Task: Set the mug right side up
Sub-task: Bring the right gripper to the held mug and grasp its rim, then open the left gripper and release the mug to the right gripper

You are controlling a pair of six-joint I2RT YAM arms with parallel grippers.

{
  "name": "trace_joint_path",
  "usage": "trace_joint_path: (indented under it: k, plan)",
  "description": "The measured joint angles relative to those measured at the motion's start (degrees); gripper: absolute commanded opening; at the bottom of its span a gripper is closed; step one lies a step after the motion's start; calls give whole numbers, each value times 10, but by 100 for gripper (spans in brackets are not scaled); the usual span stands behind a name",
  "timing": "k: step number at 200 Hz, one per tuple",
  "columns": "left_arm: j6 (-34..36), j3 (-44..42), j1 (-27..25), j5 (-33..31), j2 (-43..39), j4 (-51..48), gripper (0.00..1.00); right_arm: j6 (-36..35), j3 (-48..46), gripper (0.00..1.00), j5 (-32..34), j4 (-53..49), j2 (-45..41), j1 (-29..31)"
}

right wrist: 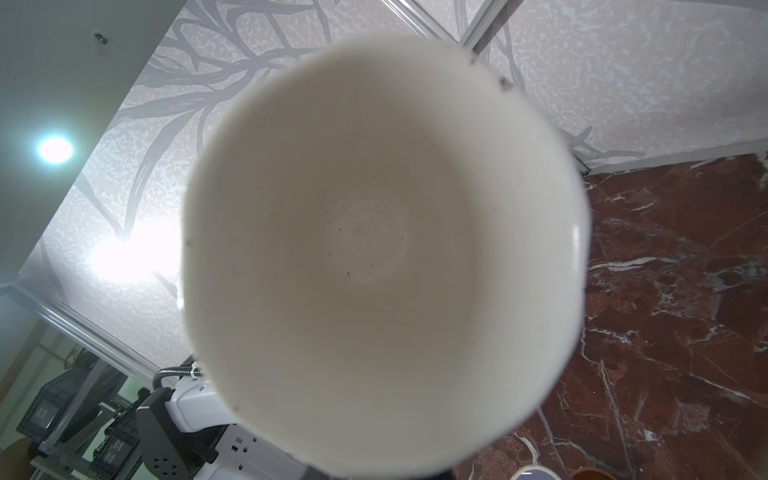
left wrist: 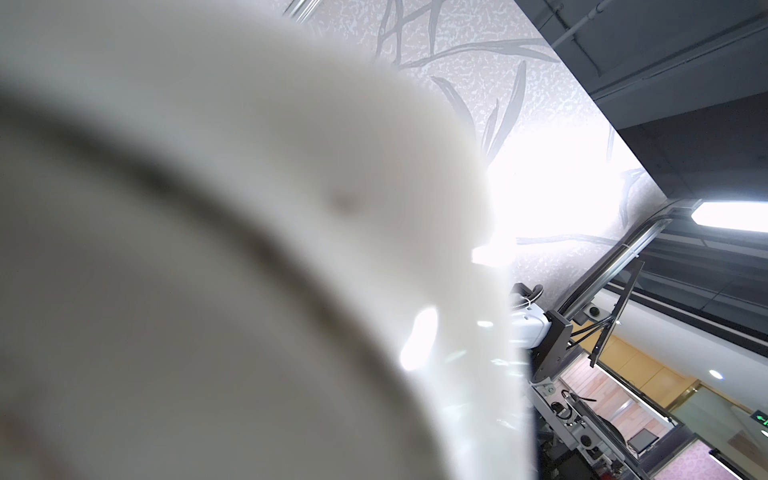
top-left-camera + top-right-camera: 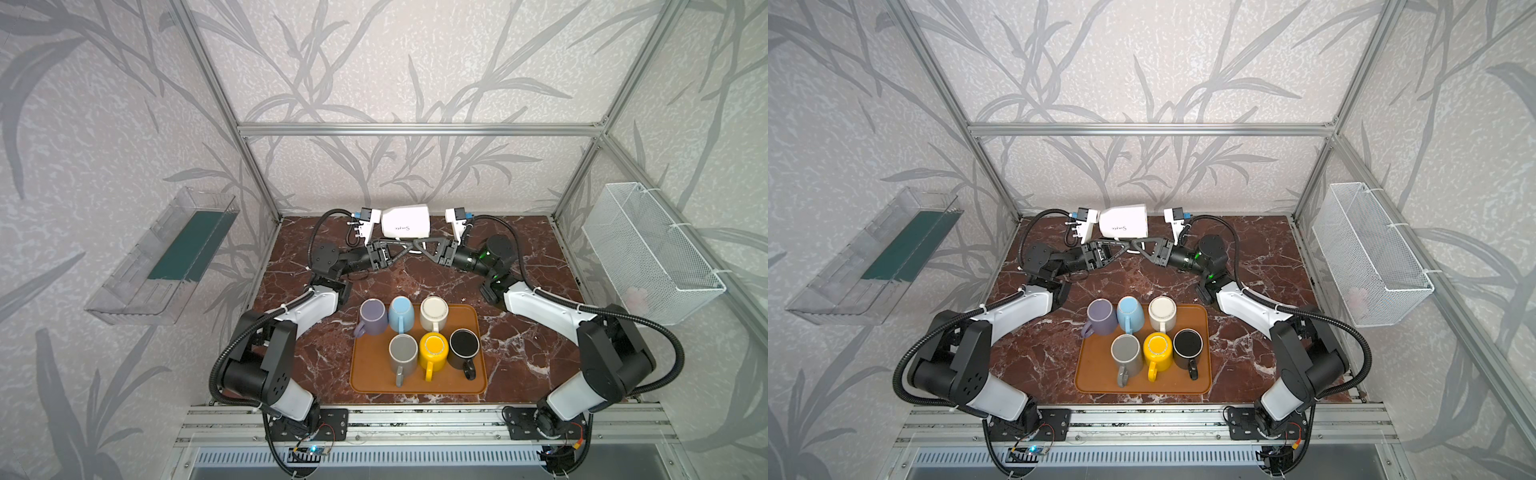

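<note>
Mug [image 3: 405, 221] white, script lettering, lying sideways aloft, clenched by right pincer [image 3: 418, 246]; left pincer [image 3: 405, 248] state: cannot tell.

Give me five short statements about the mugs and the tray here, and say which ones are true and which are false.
1. Six mugs sit on the orange-brown plastic tray. True.
2. Every mug is on that tray. False: the white ceramic mug is in the air on its side, above the back of the red-brown marble table.
3. The right wrist view looks into the white mug's open mouth. True.
4. The yellow ceramic mug sits between the grey ceramic mug and the black ceramic mug. True.
5. The white wire basket hangs on the left wall. False: in both top views it hangs on the right wall.
</note>
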Motion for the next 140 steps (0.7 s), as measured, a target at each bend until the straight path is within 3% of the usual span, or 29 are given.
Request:
trace_joint_path:
  k: [56,140]
  plan:
    - [44,0,-1,-1,-6,-62,56,-42,0,0,17,-69,-19,-2]
    - [253,18,-5,-127,-82,-415,60,-115,0,0,38,-201,-59,-2]
